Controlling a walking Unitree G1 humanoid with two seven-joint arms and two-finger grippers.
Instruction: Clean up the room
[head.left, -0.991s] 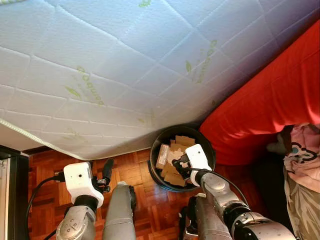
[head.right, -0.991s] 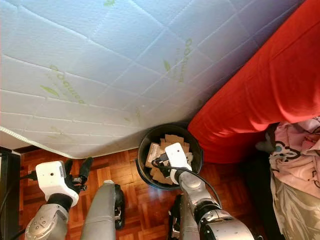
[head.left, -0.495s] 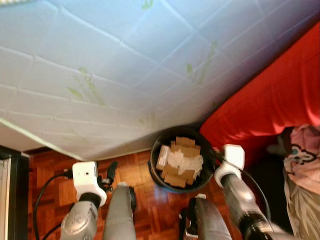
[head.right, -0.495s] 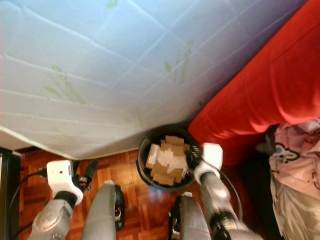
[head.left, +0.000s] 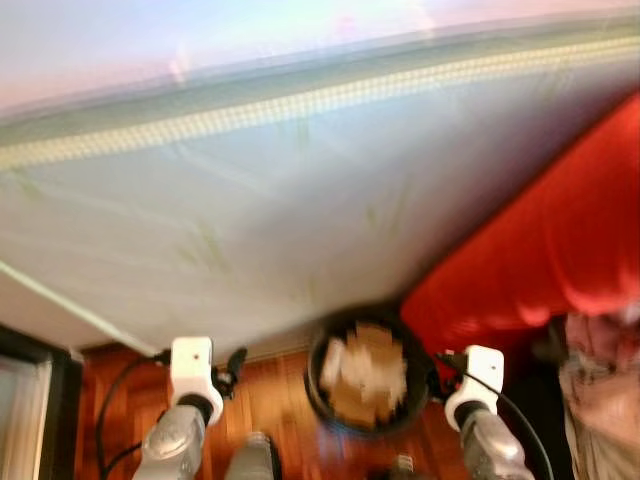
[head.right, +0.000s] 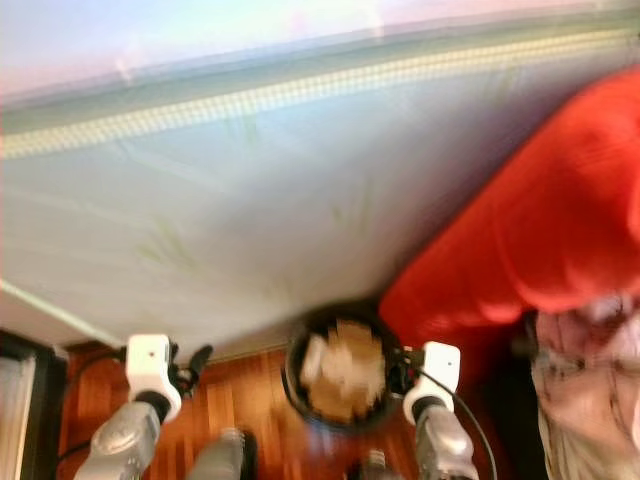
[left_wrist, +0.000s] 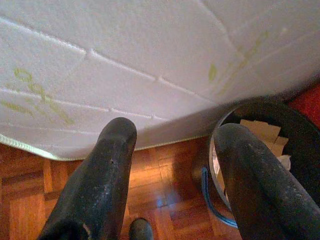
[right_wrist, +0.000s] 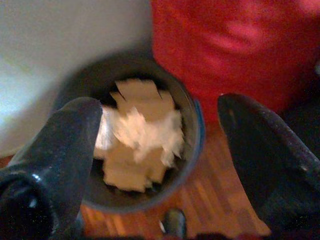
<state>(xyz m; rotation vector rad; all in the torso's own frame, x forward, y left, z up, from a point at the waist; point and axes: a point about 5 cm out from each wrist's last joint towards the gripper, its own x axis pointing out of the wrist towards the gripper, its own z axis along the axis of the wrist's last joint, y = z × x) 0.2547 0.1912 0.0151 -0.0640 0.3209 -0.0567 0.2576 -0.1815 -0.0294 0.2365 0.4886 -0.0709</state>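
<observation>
**Both jaws open, empty, beside the filled bin**

Right gripper (right_wrist: 160, 165) fingers spread wide, nothing between them, held above and beside the black bin (head.left: 362, 372). Left gripper (left_wrist: 172, 185) likewise open, empty, over the wooden floor (left_wrist: 30, 200) near the mattress (head.left: 250, 200). Bin holds cardboard scraps (right_wrist: 135, 165) and white crumpled paper (right_wrist: 142, 132), standing between mattress and red cover (head.left: 540, 250). Head views blurred. Risk: a knee or arm may clip the bin, tipping it.

White quilted mattress (left_wrist: 150, 45), black bin (right_wrist: 192, 125), red sofa (head.left: 540, 250).
</observation>
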